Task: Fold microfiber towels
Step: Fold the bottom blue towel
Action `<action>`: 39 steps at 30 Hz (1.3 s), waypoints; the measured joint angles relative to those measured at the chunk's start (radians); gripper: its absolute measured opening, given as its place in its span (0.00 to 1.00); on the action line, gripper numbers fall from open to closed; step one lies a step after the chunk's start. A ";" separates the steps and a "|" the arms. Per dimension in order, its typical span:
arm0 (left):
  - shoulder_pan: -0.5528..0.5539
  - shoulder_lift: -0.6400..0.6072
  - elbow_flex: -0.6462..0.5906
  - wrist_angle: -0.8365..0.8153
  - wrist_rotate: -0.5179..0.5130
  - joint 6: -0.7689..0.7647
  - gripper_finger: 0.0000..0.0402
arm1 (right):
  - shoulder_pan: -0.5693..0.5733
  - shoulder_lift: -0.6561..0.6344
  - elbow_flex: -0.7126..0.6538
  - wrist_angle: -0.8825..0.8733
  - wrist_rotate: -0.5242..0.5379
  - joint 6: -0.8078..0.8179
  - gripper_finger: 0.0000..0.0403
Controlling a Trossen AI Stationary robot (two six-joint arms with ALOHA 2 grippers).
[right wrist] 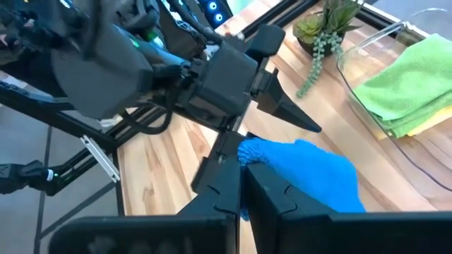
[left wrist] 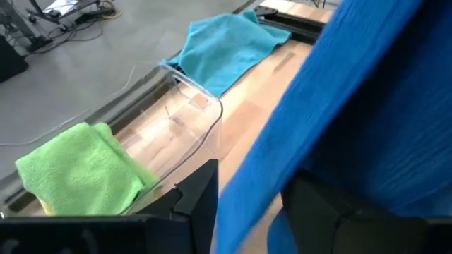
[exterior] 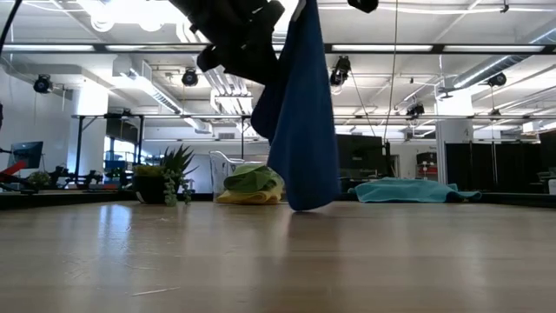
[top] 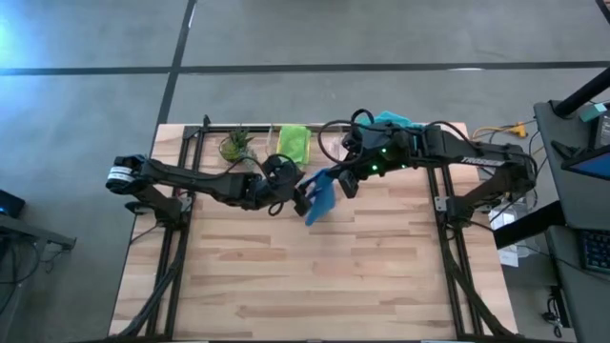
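Right tool (right wrist: 244, 166) pinched closed on the dark blue towel (top: 322, 198), lifted above mid-counter (top: 286, 276). Left tool (top: 303, 195) just beside, fingers (left wrist: 198, 201) parted astride the hanging cloth, grip impossible to tell. Broad bare counter toward the near edge. Behind: clear bin (left wrist: 194, 116) with lime green towel (top: 293, 144) over yellow, teal towel (exterior: 408, 189), plant (top: 235, 145). Both tools cut off in low view.

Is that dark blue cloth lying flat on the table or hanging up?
Hanging. The dark blue microfiber towel dangles from above, its lower end about at the wooden table.
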 joint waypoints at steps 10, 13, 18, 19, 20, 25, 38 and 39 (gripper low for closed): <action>-0.002 0.038 -0.002 0.005 0.006 0.001 0.33 | 0.000 -0.035 0.000 0.002 0.006 -0.011 0.02; -0.002 0.049 -0.003 0.001 0.013 0.001 0.33 | 0.000 -0.046 0.000 0.002 0.006 -0.014 0.02; -0.002 0.057 -0.003 -0.018 0.063 0.002 0.17 | 0.000 -0.064 -0.001 -0.002 0.006 -0.028 0.02; -0.002 0.055 -0.003 -0.026 0.063 0.004 0.11 | 0.000 -0.068 -0.001 -0.008 0.006 -0.034 0.02; -0.005 0.051 -0.003 -0.034 0.064 0.010 0.06 | 0.000 -0.073 -0.001 -0.014 0.003 -0.040 0.02; -0.007 -0.010 -0.002 -0.099 0.101 0.053 0.01 | 0.000 -0.097 -0.001 -0.135 -0.019 -0.100 0.02; 0.005 -0.319 0.000 -0.317 0.295 0.160 0.00 | 0.058 -0.124 -0.002 -0.420 -0.020 -0.367 0.02; 0.014 -0.328 0.001 -0.314 0.293 0.179 0.00 | 0.058 -0.121 -0.002 -0.421 -0.010 -0.392 0.02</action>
